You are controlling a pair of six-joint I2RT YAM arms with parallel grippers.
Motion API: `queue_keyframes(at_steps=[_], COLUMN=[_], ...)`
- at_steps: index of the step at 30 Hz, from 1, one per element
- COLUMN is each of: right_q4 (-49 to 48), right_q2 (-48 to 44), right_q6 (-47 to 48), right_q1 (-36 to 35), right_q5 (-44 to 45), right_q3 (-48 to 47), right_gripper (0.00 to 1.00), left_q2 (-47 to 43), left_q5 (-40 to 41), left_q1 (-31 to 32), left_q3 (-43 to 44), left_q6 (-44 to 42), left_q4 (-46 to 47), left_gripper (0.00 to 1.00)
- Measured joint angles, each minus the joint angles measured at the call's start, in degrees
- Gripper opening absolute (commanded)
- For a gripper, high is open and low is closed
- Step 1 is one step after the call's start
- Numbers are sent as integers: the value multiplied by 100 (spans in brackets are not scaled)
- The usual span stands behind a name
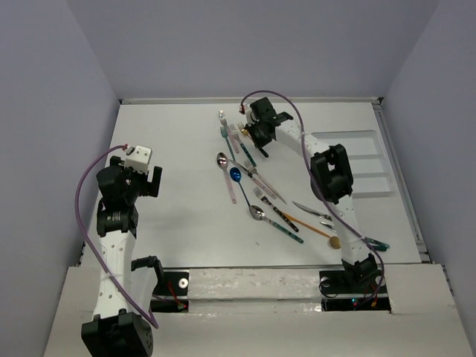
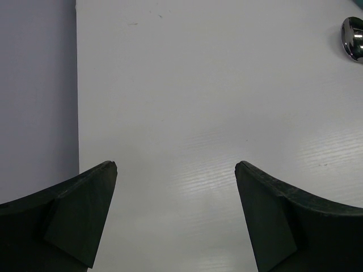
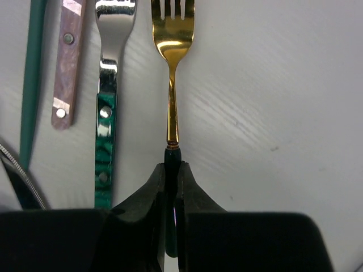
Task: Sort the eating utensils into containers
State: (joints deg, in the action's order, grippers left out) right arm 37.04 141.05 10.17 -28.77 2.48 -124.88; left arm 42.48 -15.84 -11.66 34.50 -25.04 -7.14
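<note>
R jaws grip 1 gold fork; 1 green-handled fork beside.

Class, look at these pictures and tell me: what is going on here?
The right tool is shut on the dark handle of a gold fork at the far side of the table. The left tool hangs open over bare table, holding nothing. The other utensils lie scattered mid-table, and none shows in the white tray.
</note>
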Motion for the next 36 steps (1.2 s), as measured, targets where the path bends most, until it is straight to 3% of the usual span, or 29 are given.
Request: queue_keyframes(at_steps=[4, 7, 12, 17, 23, 29, 36], right_q4=[-260, -933, -1873, -2212, -2046, -2037, -1954], right_q2=[-1123, -2468, -3836, -4028, -4116, -4387, -4419], right_q6=[-348, -367, 702, 2634, 5228, 6627, 7670], right_q1=[186, 476, 979, 1563, 2658, 3381, 3753], right_q5=[-483, -855, -922, -1121, -1958, -2605, -2857], right_q3=[1034, 2122, 3021, 3589, 4524, 4520, 4513], right_gripper=[0, 0, 0, 0, 0, 0, 0], left_q2=[-59, -125, -188, -188, -96, 92, 173], left_q5=[7, 4, -11, -46, -122, -170, -170], left_q1=[0, 0, 0, 0, 0, 0, 0], left_q3=[-2, -4, -4, -4, -4, -4, -4], left_q6=[-2, -4, -4, -9, -22, -24, -24], left_q4=[2, 4, 9, 7, 9, 7, 4], left_gripper=[99, 99, 99, 99, 99, 99, 99])
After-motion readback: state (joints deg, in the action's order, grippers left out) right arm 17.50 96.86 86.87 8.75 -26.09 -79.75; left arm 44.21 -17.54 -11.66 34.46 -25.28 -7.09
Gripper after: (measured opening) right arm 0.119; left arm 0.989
